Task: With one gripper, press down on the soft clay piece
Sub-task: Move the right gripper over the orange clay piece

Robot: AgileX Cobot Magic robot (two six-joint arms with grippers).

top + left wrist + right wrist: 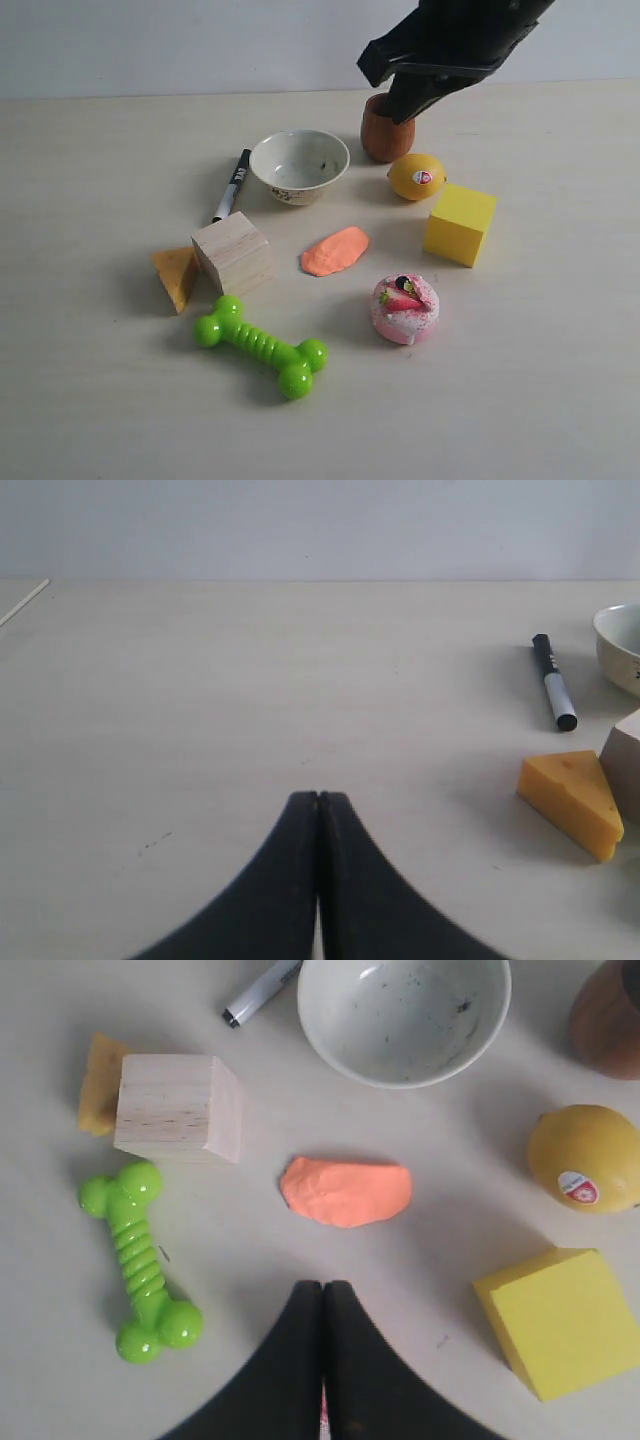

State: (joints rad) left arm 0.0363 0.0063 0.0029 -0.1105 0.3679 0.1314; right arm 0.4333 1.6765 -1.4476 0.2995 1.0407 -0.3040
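The soft clay piece (pixel 335 250) lies flat on the table among the other objects, a smooth salmon-orange oval in front of the white bowl (pixel 299 165). My right gripper (pixel 405 100) hangs high over the back of the table, above the brown cup, well clear of the clay. The right wrist view looks straight down: the clay (pixel 347 1191) lies just beyond my shut right gripper (pixel 323 1285), which holds nothing. My left gripper (pixel 318 796) is shut and empty over bare table, far to the side of the clay, which its view does not show.
Around the clay stand a wooden block (pixel 232 252), tan-orange wedge (pixel 176 274), green bone toy (pixel 260 345), pink cake toy (pixel 405 308), yellow cube (pixel 460 224), lemon (pixel 416 176), brown cup (pixel 385 135) and black marker (pixel 232 184).
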